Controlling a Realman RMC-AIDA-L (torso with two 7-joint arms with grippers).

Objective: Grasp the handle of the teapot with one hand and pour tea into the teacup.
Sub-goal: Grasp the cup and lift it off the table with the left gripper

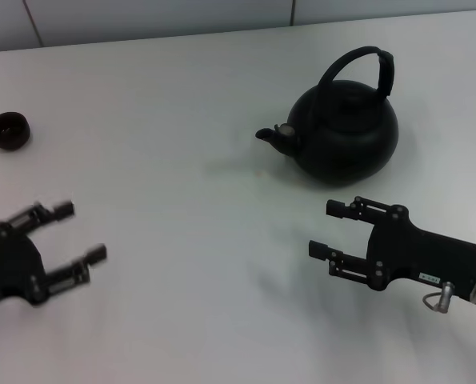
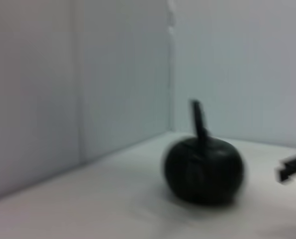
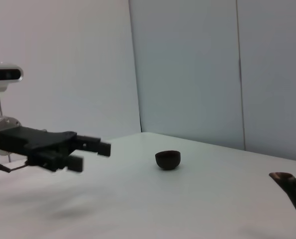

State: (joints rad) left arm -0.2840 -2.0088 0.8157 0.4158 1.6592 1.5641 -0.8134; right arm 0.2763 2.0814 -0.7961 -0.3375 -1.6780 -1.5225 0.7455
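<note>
While apart from the teapot (image 1: pixel 346 128), both grippers hover open.

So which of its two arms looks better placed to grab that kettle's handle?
Probably the right. The right gripper hovers open just in front of the teapot. The left gripper sits far across the table, nearer the teacup.

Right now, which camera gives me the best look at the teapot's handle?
The head view: the handle arches in full over the teapot, its thicker side showing, with the right gripper open just short of the pot. The left wrist view shows it edge-on, a thin blurred post. The right wrist view catches only the spout.
</note>
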